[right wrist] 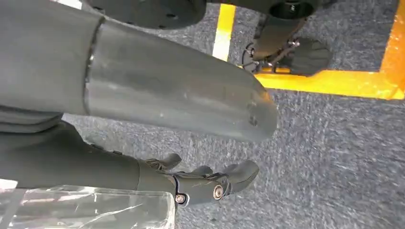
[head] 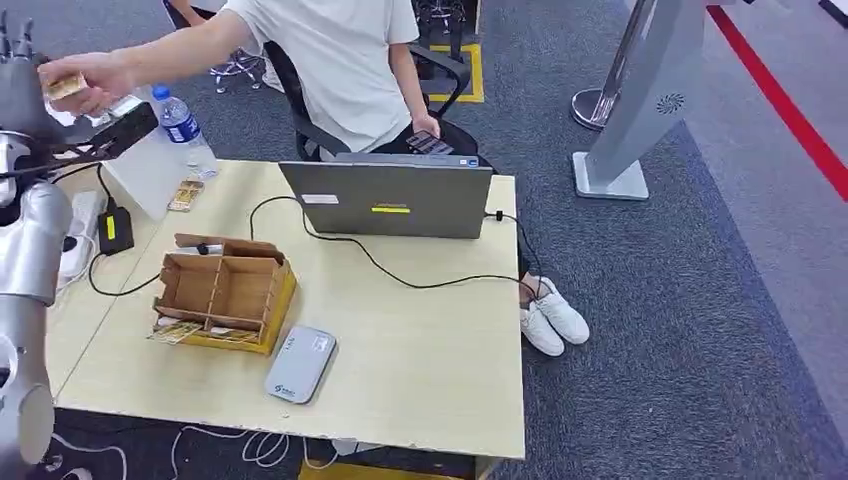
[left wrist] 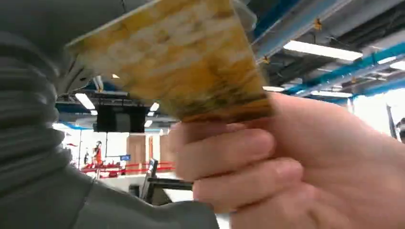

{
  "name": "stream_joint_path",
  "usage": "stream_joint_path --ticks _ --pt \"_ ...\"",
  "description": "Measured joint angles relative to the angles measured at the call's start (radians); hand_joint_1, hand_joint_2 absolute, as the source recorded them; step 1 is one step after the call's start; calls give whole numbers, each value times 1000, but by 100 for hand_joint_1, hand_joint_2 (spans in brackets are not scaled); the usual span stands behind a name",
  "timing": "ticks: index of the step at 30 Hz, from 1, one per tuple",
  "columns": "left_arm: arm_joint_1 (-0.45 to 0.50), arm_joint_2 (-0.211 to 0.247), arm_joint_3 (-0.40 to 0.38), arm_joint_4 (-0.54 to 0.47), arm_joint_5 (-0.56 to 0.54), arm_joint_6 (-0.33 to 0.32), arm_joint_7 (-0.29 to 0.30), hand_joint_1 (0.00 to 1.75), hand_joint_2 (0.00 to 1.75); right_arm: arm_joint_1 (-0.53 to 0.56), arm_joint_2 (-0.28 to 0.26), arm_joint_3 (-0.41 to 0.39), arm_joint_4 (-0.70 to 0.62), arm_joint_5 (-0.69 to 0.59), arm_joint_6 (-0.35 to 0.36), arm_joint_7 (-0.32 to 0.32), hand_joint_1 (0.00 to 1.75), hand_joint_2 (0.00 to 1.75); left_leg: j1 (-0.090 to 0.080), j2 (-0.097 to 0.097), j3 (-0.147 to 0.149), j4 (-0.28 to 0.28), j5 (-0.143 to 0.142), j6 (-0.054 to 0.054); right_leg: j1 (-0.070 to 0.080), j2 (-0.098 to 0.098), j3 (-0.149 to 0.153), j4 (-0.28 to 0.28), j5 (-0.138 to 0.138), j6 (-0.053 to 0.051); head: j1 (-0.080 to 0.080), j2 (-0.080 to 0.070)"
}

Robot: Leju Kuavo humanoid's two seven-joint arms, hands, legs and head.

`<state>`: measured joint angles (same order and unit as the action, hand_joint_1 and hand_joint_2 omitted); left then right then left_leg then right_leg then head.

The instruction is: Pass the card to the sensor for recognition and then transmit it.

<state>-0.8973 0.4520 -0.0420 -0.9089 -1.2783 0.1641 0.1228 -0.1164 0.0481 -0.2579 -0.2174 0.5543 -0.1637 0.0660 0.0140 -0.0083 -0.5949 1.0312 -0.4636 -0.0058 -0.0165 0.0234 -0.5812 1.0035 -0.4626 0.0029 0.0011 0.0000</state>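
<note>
The card (left wrist: 176,62), yellow and blurred, is up at the far left, off the tabletop (head: 420,340), between the left hand (head: 22,85) and a person's hand (left wrist: 305,171). In the left wrist view the person's fingers pinch one edge of the card while its other end lies against the left hand's grey thumb; whether the robot's fingers are clamped on the card cannot be told, as the card hides them. In the head view the person's hand (head: 90,78) wraps around the card (head: 66,86) just beside the raised left hand.

The right hand (right wrist: 200,183) hangs over the grey carpet with its dark fingers loosely curled and apart, holding nothing.

On the tabletop, a flat grey sensor (head: 300,364) lies near the front edge. Just behind it and to the left stands a brown cardboard box (head: 222,290) with compartments, and a few more cards (head: 178,333) lie at its front left corner. An open grey laptop (head: 390,198) stands at the far edge, with a black cable (head: 400,278) running from it across the tabletop. A water bottle (head: 186,130) stands near the far left corner, beside a small stack of cards (head: 186,195).

The person (head: 330,60) sits behind the laptop in a white shirt, one arm stretched towards the left hand.
</note>
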Motion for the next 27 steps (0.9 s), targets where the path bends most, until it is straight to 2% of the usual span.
stream_joint_path --ticks 6,7,8,16,27 --pt "-60 -10 -50 156 22 10 -10 0 175 4 2 -5 0 10 1 8 0 0 0 1 -1 0 0 0 0 0 -2 0 0 0 -2 0" --pt "-68 -11 -55 174 26 11 -13 96 175 4 2 -8 0 10 3 9 0 0 0 0 -1 0 0 0 0 0 -2 0 0 0 -1 0" --pt "-72 -11 -56 189 30 12 -14 175 175 4 2 -10 0 10 4 9 0 0 0 1 -1 0 0 0 0 0 -2 0 0 0 -2 0" --pt "-77 -13 -66 250 51 11 -40 175 175 10 2 -17 0 12 8 7 0 0 0 0 -1 0 0 0 0 0 -2 0 0 0 -2 0" --pt "-77 -28 -83 262 77 9 -54 175 175 14 2 -25 0 15 11 5 0 0 0 0 -2 0 0 0 0 0 -2 0 0 0 -2 0"
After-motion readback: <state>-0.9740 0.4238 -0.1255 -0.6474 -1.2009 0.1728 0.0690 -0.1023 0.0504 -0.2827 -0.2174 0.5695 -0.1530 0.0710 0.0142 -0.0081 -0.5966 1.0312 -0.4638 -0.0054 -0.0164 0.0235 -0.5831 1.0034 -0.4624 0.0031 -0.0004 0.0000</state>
